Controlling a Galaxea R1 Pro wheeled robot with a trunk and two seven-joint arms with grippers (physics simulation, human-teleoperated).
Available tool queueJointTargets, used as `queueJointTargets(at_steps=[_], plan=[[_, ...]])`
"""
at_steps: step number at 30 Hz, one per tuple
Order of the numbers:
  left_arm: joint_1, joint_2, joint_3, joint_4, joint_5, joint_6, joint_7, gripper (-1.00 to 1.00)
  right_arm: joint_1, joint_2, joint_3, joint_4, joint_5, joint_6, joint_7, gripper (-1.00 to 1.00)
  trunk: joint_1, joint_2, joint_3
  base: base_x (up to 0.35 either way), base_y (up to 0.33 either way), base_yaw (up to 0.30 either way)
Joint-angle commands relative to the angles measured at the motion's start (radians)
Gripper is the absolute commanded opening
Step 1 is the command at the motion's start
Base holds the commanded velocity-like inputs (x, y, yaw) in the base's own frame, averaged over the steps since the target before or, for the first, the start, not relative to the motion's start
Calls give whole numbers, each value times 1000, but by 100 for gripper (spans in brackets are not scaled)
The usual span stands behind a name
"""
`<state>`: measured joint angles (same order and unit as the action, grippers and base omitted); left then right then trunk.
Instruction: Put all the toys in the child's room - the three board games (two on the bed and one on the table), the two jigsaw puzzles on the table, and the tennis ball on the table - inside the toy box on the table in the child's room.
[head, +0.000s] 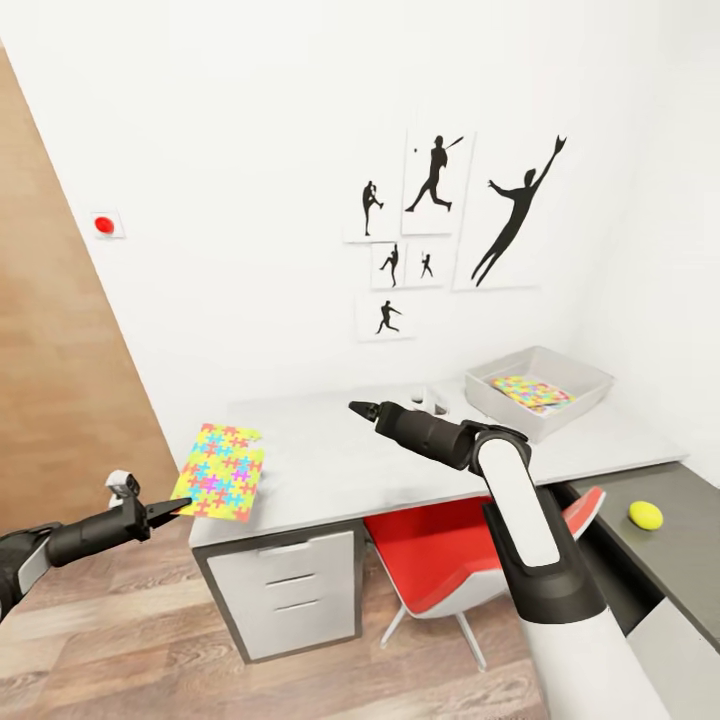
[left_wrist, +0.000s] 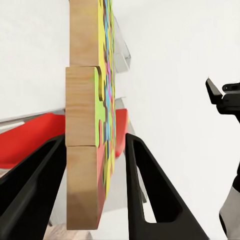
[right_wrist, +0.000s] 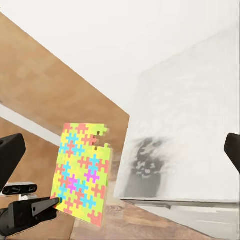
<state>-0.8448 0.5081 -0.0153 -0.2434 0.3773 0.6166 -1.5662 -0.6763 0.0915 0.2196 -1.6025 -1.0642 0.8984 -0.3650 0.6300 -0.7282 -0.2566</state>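
Jigsaw puzzle clamped by left fingers; right fingers apart.

wood-backed jigsaw puzzle, matt grey table, glossy red chair.

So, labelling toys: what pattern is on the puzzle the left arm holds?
The jigsaw puzzle shows interlocking yellow, blue, orange, pink and green pieces, clearest in the right wrist view.

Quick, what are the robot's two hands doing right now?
Left gripper: closed on the jigsaw puzzle, holding it beside the table.
Right gripper: over the table, holding nothing; open or closed cannot be told.
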Motion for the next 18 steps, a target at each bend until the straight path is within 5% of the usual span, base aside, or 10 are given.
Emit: queueJointTargets(at_steps=[1,18], plan=[[0,4,-2,-1,0,11,-5,-100,2,0,0,-1,-10,1,-11,100,-4,6,3,0,0,-205],[-2,51,-6,-95,-1,47,-5,-100,68,-1,1,-5,-10,2,-6,100,-69,125,62,-60,0,-189]])
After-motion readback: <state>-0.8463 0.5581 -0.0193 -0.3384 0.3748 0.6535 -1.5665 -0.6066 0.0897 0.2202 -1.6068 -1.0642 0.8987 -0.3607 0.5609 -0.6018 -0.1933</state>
